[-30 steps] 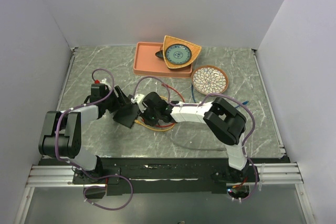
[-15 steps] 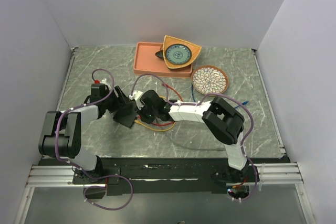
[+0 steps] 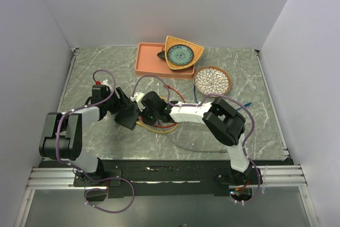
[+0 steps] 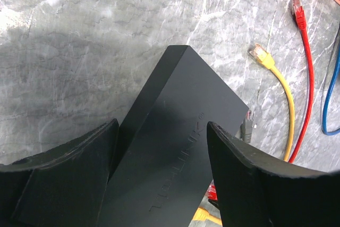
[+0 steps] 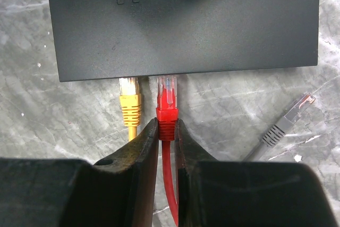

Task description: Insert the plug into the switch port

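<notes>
Right wrist view: the red plug [image 5: 166, 99], clear-tipped with a red boot, lies flat with its long axis square to the switch [image 5: 180, 25]. Its tip points into a socket on the matte-black box's long edge, just beside a yellow plug [image 5: 129, 102] at the neighbouring socket. The right fingers [image 5: 149, 136] are clamped on its boot. The left fingers [image 4: 93, 152] grip the switch's long sides, left of the counter's [image 3: 95, 67] middle.

The switch [image 3: 129, 115] lies on my worktop [image 3: 239, 67] between my 2 hands, left hand [image 3: 121, 104] astride it, right hand [image 3: 144, 111] holding the plug [image 5: 166, 97] at its edge, a 2nd plug [image 5: 129, 91] just beside. Behind, a tray [image 3: 146, 65] carries a bowl [image 3: 180, 54]; a plate [image 3: 212, 80] lies right of it.
</notes>
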{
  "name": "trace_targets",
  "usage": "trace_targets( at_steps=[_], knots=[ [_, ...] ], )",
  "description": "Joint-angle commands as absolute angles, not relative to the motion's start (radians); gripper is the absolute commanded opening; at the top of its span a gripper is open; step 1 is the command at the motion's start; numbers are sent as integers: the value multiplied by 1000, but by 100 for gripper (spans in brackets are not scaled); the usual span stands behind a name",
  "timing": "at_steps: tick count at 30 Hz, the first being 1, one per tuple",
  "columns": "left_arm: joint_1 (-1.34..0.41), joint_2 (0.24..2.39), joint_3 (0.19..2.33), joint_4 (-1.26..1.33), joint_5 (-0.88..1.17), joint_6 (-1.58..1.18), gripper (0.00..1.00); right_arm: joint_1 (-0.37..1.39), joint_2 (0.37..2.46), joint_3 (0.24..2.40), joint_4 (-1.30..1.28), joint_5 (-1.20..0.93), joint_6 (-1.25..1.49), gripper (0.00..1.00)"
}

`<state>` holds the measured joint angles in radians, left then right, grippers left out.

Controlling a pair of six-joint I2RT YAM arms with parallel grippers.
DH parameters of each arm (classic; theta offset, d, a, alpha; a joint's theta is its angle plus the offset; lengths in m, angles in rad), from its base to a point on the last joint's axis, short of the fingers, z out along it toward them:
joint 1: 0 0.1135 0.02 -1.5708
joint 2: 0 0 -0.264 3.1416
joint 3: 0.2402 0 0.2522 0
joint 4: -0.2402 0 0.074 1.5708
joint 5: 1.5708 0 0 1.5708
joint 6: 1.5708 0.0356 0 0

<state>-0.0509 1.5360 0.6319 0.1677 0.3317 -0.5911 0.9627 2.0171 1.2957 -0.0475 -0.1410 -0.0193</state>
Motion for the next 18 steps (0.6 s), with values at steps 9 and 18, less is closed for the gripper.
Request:
trace_targets(
  at_steps=[9,18],
  knots=[
    [-52,1565,611,140,341,-594,73,971,2045,1328,20,-121,-12,0],
    [-52,1568,614,140,345,-595,73,973,2063,1353,15,-115,-17,0]
  ],
)
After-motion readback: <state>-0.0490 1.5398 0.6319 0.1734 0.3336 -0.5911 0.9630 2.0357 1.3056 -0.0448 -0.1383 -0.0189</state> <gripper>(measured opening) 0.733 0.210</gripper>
